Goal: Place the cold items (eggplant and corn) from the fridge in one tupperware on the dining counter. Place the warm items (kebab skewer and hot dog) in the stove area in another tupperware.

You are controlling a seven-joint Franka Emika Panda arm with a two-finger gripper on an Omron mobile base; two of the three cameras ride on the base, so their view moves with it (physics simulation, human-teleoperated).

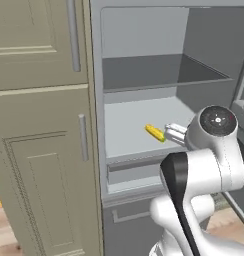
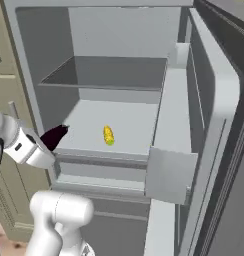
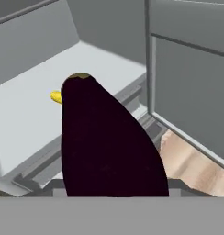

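Gripper [image 2: 58, 136] was clamped on a dark purple eggplant [image 3: 104, 147], long axis pointed toward twelve o'clock, into the fridge [image 2: 119, 50]

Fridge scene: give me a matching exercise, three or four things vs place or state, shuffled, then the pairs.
Things:
1. eggplant
2. corn
3. upper shelf
4. fridge door

Place or state:
A. swung open
B. lying on the lower shelf
C. held in the gripper
D. bare

Pairs: 1-C, 2-B, 3-D, 4-A
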